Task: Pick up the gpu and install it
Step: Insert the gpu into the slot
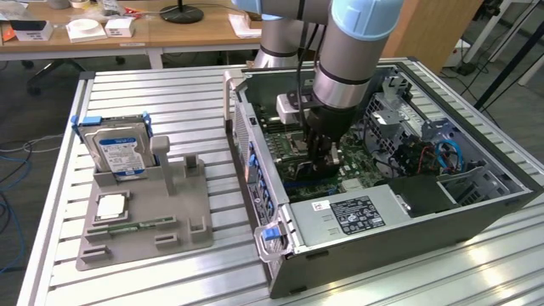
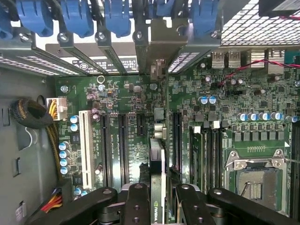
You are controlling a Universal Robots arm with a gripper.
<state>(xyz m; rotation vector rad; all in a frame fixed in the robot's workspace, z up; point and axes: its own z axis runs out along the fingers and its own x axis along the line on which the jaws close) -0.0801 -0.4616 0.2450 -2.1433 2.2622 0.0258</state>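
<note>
Gripping the thin black gpu card, our black two-fingered gripper [image 1: 322, 167] sat near the centre of the exterior frame, sunk into the open grey computer case [image 1: 476, 210] below the grey and pale blue robot arm [image 1: 348, 57]. At the left of that frame the silver hard drive with its blue-white label [image 1: 120, 150] stood in the grey plastic parts holder [image 1: 183, 210], well apart from the case.

In the wrist view the gripper [image 2: 157, 199] filled the bottom edge, fingers clamped on either side of the gpu [image 2: 157, 154], which we saw edge-on, running up the middle of the frame over the green motherboard [image 2: 131, 103] toward the metal rear slot brackets [image 2: 159, 51].

We judged the installing step to be in hand; seating called for the card's edge to line up with a slot before pressing. Whether the card already touched a slot we could not tell, as the fingers hid its near end.
</note>
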